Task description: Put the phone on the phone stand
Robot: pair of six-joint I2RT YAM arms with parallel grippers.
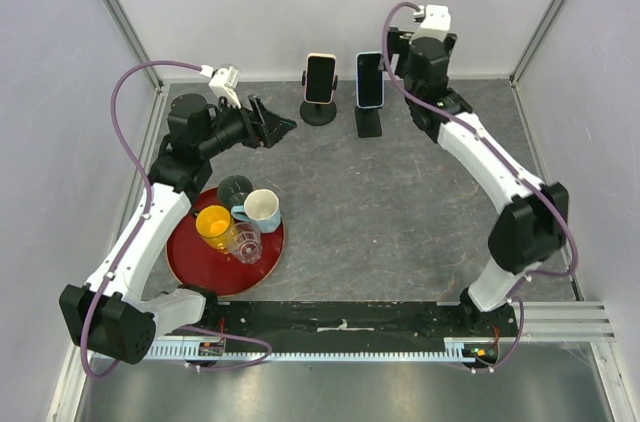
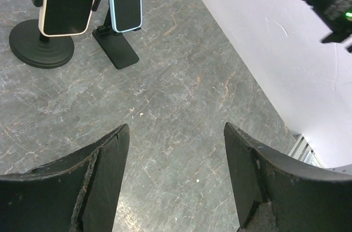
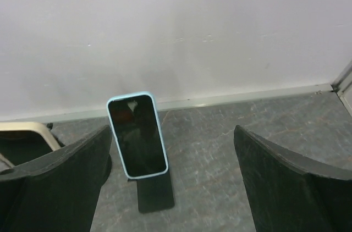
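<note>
Treat the blue-cased phone (image 3: pixel 137 136) as a stiff, flat slab of moderate weight, by my judgement, with a glass face that is slippery and easily marked. You hold it best across its two long case edges, near the middle, never on the screen. It sits on the black phone stand (image 3: pixel 155 192) at the back of the bench (image 1: pixel 400 212), near the rear wall, so the placing looks done. Its long axis runs upright, leaning back a little, top end up, screen facing the arms. The right end effector (image 3: pixel 171 133) hangs above it on the screen side, spread wide, gripping nothing and clear of the case. Just to the left, a white-cased phone (image 1: pixel 320 76) stands on a round-based stand (image 1: pixel 318 112). The left end effector (image 2: pixel 176 127) is likewise agape and empty, well apart, pointing toward both stands.
</note>
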